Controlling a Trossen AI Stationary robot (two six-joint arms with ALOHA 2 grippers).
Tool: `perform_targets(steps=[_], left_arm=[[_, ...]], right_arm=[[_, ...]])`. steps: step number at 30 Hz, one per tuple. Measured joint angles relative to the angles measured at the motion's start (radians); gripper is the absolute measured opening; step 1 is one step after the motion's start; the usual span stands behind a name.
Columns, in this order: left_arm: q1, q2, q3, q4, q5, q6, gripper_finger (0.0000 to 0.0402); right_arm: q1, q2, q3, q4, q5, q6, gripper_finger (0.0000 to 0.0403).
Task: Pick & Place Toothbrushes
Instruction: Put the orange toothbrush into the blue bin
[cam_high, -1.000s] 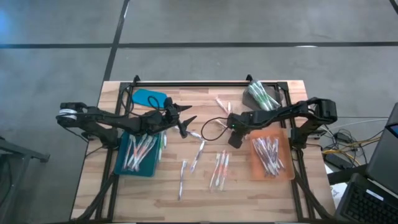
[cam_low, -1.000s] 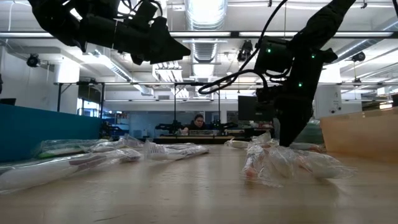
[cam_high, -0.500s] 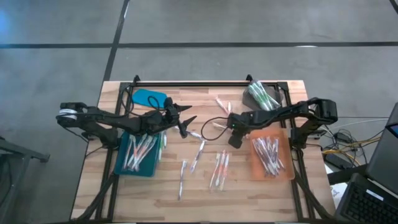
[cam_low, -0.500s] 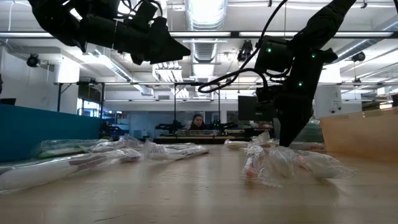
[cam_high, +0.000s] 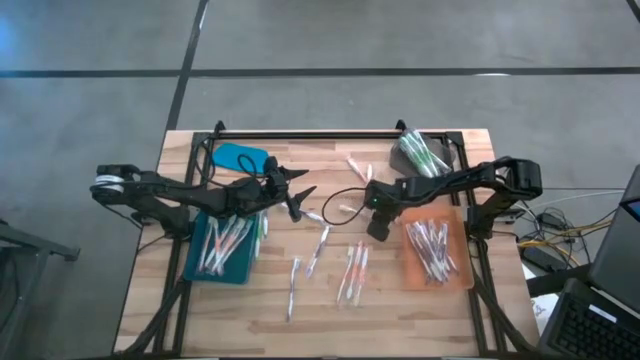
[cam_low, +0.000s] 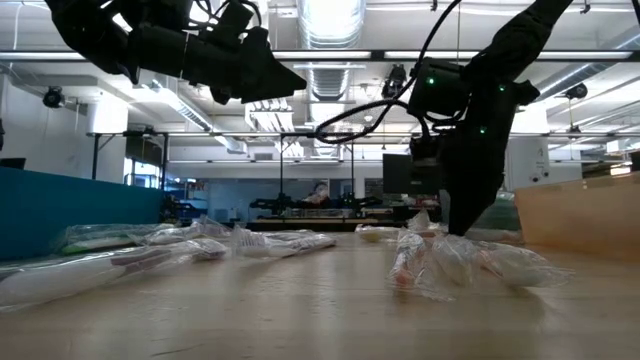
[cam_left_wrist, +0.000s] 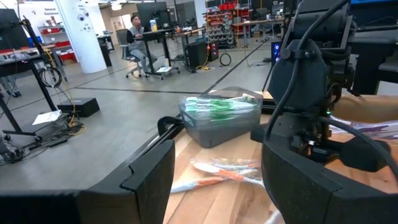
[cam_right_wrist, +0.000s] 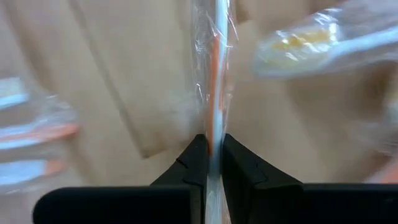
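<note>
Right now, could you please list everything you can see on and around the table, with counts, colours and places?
Table: one, pale wood, centre.
Teal tray: one, left side, holding wrapped toothbrushes.
Orange tray: one, right side, holding wrapped toothbrushes.
Loose toothbrushes: several, white with orange or pink, middle of table.
Clear box: one, green-and-white contents, far right corner.
Blue object: one, far left.
Person: one, seated at a desk in the room beyond.
Left gripper: open, raised above the table beside the teal tray.
Right gripper: shut on an orange-striped toothbrush, by the orange tray.

Bright overhead lighting, blurred wrist close-up
</note>
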Motion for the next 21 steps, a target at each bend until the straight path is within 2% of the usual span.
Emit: perform_targets(steps=[7,14,16,21], left_arm=[[0.000,0.000,0.000,0.000,0.000,0.000,0.0245],[0.000,0.000,0.000,-0.005,0.000,0.000,0.0245],[0.000,0.000,0.000,-0.012,0.000,0.000,0.0245],[0.000,0.000,0.000,-0.017,0.000,0.000,0.0245]], right_arm=[[0.005,-0.010,-0.002,0.077,-0.154,0.001,0.0022],[0.044,-0.063,-0.002,0.184,-0.174,-0.001,0.0022],[0.055,-0.096,-0.001,0.195,-0.148,-0.002,0.0022],[0.103,-0.219,-0.006,0.193,0.043,0.000,0.0022]])
